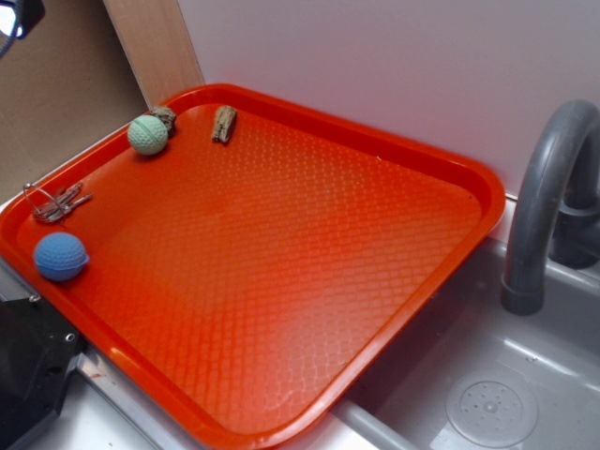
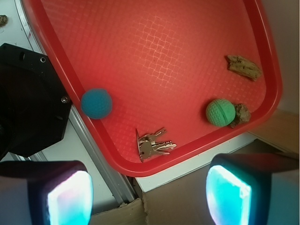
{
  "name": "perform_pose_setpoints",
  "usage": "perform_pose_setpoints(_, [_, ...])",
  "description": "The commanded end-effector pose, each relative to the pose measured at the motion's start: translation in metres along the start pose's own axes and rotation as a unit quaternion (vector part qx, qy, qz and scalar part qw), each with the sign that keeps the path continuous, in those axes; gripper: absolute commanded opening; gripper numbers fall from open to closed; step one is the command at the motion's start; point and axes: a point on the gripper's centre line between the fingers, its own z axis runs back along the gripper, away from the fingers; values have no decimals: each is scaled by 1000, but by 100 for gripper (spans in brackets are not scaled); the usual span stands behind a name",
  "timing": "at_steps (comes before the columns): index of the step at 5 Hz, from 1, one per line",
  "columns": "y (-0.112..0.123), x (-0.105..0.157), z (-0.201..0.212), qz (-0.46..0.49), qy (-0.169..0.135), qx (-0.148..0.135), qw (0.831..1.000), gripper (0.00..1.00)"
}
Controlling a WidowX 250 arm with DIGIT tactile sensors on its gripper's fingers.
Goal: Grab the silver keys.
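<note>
Silver keys (image 2: 153,145) lie near the orange tray's (image 2: 197,56) rim, between a blue golf ball (image 2: 96,103) and a green golf ball (image 2: 220,112) flanked by bark bits (image 2: 243,67); nothing covers them. Jaws hover wide apart, empty.

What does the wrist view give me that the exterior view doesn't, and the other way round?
Only the wrist view shows the gripper, its fingers spread open, high above the tray's edge. Only the exterior view shows the grey faucet and sink. Both show the red tray, the silver keys, the blue ball, the green ball and two brown bark bits.
</note>
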Motion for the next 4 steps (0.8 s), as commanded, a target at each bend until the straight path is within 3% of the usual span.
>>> perform_pose_setpoints(1, [12,-5,-35,-37,9,36,999,100])
perform_pose_setpoints(2, [17,-19,-76,-69,22,42,996,100])
perform_pose_setpoints(3, [18,-32,-81,-83,18,42,996,100])
perform_pose_setpoints(4, [16,-24,-94,-107,27,11,994,100])
